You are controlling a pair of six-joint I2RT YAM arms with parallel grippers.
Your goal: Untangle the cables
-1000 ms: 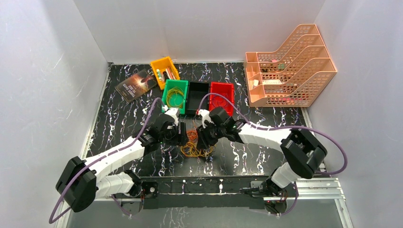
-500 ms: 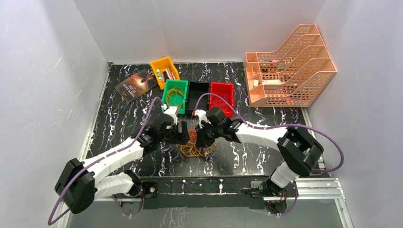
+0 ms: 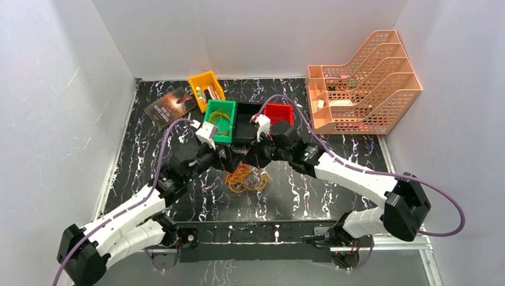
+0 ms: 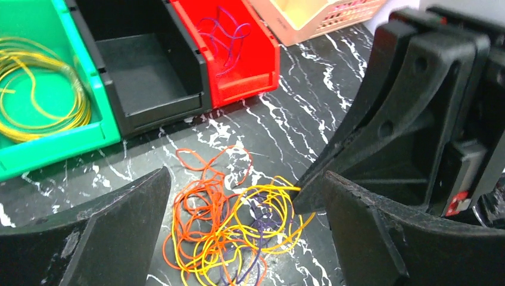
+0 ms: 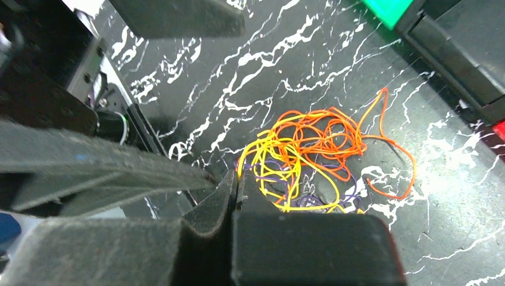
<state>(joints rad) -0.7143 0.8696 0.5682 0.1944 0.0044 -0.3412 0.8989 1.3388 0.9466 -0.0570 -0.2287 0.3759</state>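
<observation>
Black marbled bench (image 3: 137, 156) — the cables (image 3: 245, 179) lie tangled near its middle; left jaws gape wide, empty — right jaws pinched shut on one yellow strand.

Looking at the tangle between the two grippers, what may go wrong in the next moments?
1. The right gripper appears shut on a yellow strand of the cables, which is wound together with orange and purple ones. Pulling may tighten the tangle or lift the whole bunch.
2. The open left gripper is held well above the same bunch, very near the right gripper. Closing or moving it might make the two collide.
</observation>
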